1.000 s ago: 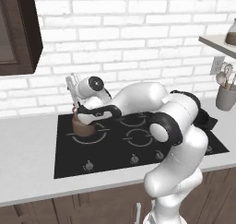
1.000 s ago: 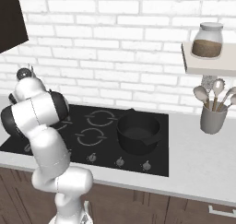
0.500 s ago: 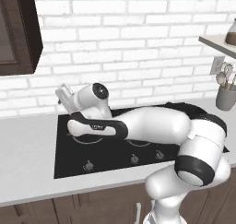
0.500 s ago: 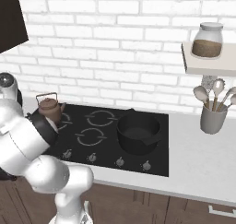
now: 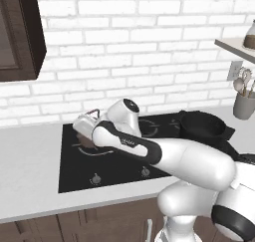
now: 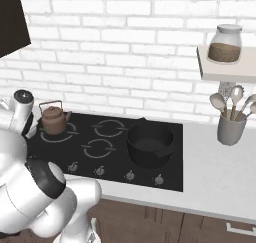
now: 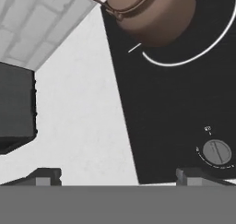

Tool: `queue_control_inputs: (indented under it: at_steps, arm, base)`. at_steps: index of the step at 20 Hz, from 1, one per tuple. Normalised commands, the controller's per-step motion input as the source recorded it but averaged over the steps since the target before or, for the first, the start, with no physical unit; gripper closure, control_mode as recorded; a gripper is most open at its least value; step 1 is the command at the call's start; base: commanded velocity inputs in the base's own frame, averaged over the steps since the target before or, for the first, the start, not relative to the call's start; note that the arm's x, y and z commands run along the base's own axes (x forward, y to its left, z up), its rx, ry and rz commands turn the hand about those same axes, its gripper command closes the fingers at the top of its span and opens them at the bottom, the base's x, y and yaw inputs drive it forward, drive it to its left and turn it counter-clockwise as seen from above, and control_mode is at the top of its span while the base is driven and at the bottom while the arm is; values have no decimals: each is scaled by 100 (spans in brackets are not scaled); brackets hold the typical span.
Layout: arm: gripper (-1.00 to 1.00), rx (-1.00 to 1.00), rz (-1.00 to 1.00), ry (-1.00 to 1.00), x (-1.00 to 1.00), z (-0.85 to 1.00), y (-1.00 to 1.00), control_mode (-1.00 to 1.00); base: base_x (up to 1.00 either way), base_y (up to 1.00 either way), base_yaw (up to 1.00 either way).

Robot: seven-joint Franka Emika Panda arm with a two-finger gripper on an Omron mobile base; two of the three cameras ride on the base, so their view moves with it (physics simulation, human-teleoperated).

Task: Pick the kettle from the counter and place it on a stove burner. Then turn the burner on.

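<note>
kettle (image 6: 53,121) sits on the stove burner (image 6: 56,136), at 9 o'clock on the cooktop (image 6: 165,174).
one kettle, one black pot (image 6: 149,145) at 3 o'clock, one jar (image 6: 224,44) with brown filling up on the shelf (image 6: 225,69), one utensil cup (image 6: 231,129) on the counter (image 6: 220,179); gripper (image 7: 118,176) hangs empty, jaws spread wide, knob (image 7: 216,152) near one fingertip.

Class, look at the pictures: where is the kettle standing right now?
The kettle stands upright on the stove burner at the far left of the black cooktop in the right base view, left of the black pot and just in front of the brick wall.
</note>
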Motion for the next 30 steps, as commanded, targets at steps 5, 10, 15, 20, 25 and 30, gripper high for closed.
queue_control_inputs:
  at_steps: [5, 10, 15, 20, 25, 30]
  arm:
    - [-100, -8, 2, 0, -1, 0, 0, -100]
    - [-100, -21, 9, 0, 0, -9, 0, -100]
    - [-100, -32, 10, 0, -3, -36, 0, -100]
    - [-100, -35, 10, 0, -1, -45, 0, -100]
    - [-100, -13, 3, 0, -14, -36, -20, -100]
    - [-100, 0, 0, 0, -12, -38, -27, -100]
  base:
    - [0, 0, 0]
    - [0, 0, 0]
    - [0, 0, 0]
    - [0, 0, 0]
    - [0, 0, 0]
    - [0, 0, 0]
